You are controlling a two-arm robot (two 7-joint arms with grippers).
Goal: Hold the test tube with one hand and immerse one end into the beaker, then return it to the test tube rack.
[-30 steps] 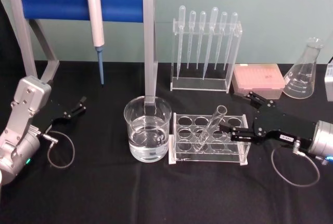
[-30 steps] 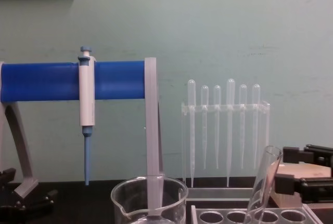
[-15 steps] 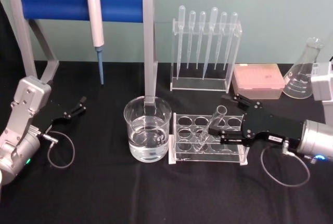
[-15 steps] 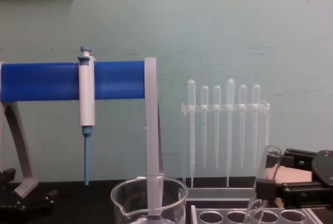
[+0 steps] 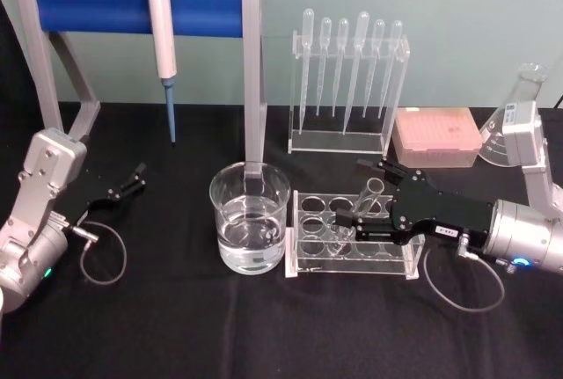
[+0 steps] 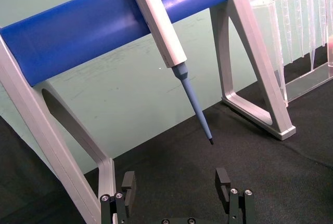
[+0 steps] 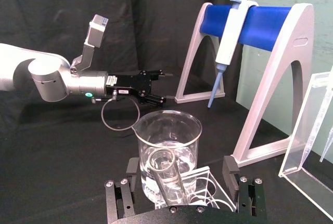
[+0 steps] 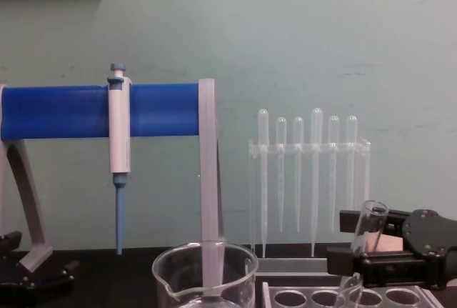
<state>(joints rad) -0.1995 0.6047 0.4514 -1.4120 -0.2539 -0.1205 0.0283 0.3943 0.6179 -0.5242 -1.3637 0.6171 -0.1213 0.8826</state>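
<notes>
The test tube (image 5: 367, 202) leans in a clear rack (image 5: 352, 258) just right of the beaker (image 5: 230, 221), which holds water. My right gripper (image 5: 361, 196) reaches in from the right, open, one finger on each side of the tube. In the right wrist view the tube (image 7: 164, 174) stands between the spread fingers (image 7: 229, 168) without touching them, with the beaker (image 7: 167, 130) right behind. The chest view shows the tube's rim (image 8: 371, 216) in front of the right gripper (image 8: 351, 239). My left gripper (image 5: 123, 187) rests open at the table's left, also seen as the left gripper (image 6: 176, 182) from its wrist.
A blue-barred stand (image 5: 97, 5) holds a white-and-blue pipettor (image 5: 161, 27) behind the beaker. A rack of plastic pipettes (image 5: 347, 80), a pink tip box (image 5: 435, 133) and a glass flask (image 5: 519, 111) line the back right. Black cloth covers the table.
My right gripper has moved left along the rack until its open fingers straddle the tube. The tube still leans in the rack. The left arm has not moved.
</notes>
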